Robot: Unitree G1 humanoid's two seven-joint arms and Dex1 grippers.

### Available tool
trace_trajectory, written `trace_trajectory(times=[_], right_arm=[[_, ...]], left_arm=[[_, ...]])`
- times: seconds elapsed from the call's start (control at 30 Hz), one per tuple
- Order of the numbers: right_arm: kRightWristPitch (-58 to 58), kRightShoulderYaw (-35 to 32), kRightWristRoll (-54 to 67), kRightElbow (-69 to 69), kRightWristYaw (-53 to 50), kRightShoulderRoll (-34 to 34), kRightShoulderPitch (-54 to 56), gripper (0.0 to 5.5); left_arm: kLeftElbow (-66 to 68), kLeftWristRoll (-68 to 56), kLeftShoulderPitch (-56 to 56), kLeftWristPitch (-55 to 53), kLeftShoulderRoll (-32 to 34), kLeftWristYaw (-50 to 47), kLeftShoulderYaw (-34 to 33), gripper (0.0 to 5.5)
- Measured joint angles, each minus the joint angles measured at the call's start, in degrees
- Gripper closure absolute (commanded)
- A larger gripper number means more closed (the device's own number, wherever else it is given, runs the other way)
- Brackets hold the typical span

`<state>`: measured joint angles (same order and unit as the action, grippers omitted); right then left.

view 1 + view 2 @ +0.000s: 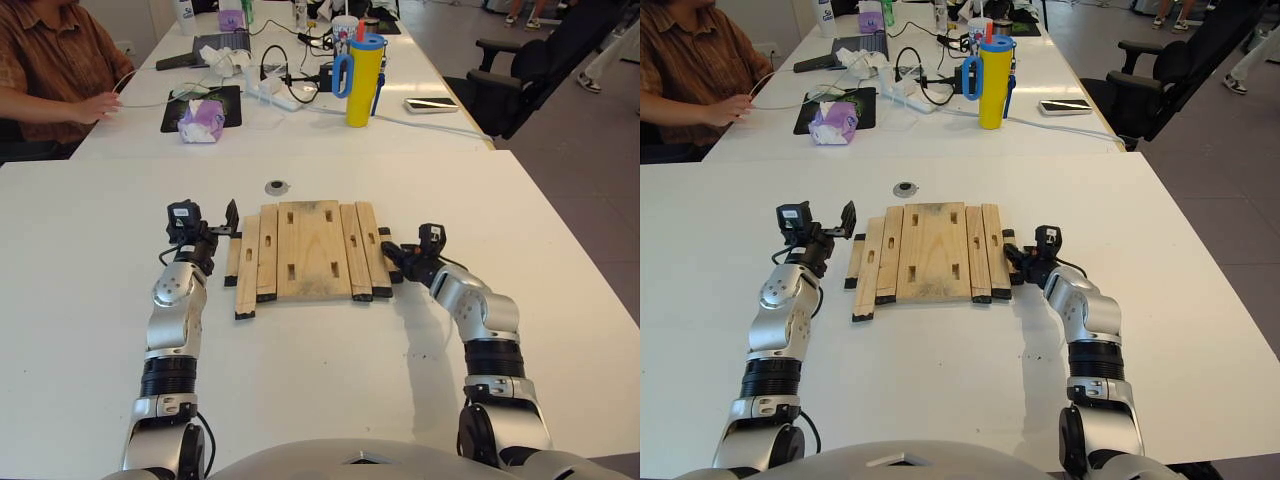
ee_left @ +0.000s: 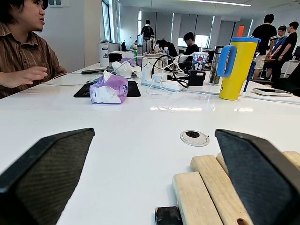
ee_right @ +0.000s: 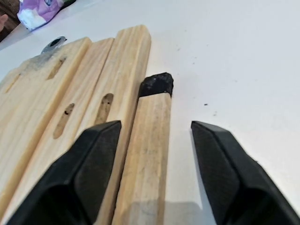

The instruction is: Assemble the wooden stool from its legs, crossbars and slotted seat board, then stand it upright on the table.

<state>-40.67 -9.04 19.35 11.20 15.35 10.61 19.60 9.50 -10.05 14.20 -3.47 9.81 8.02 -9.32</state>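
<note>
**Fingers spread wide, nothing clamped, wood lying flat**

Fingers [image 3: 98,154] of the right gripper [image 3: 154,125] stand apart, one on each side of a pale wooden crossbar with a black end cap [image 3: 149,140]. Whether either finger touches the wood cannot be told. That crossbar lies flat as the outermost piece at 3 o'clock of the wide pale wooden seat board with dark slots [image 1: 313,250], which rests flat at the middle of the white rectangular table [image 1: 90,300].

Two narrow slotted wooden slats [image 1: 360,250] lie touching side by side between board and crossbar. Three more pale slats with black ends [image 1: 257,262] lie at 9 o'clock of the board, the outermost being the shortest.

At 9 to 10 o'clock of the board, just beside those slats, the left gripper [image 2: 154,133] hangs low over the table. Its fingers [image 2: 47,173] are wide apart and hold nothing.

A small round metal grommet [image 1: 277,187] sits in the tabletop at 11 o'clock, near the board's far edge.

On the next table stand a tall yellow jug with a blue handle [image 1: 364,80] at 12 to 1 o'clock and a purple tissue pack [image 1: 201,120] at 11 o'clock, well apart.
</note>
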Motion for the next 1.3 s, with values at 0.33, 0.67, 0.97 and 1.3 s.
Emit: trace_trajectory(times=[0.33,0.67,0.97,1.3], right_arm=[[-3.4,-1.2,2.3,-1.0,0.6,1.0,0.1,2.72],[-6.0,-6.4,6.5,0.1,-1.8,-0.9,1.0,2.72],[-4.4,-1.9,3.7,-0.8,-0.5,1.4,-0.3,2.72],[-3.7,1.8,1.3,-2.0,1.4,3.9,-1.3,2.72]], left_arm=[[-0.3,0.0,-0.3,0.0,-0.1,-0.3,-0.1,0.73],[-0.6,0.0,-0.7,0.1,-0.2,-0.4,0.0,0.73],[-1.0,0.0,-0.8,0.1,-0.4,-0.5,0.0,0.73],[-1.3,0.0,-1.1,0.1,-0.5,-1.1,-0.1,0.73]])
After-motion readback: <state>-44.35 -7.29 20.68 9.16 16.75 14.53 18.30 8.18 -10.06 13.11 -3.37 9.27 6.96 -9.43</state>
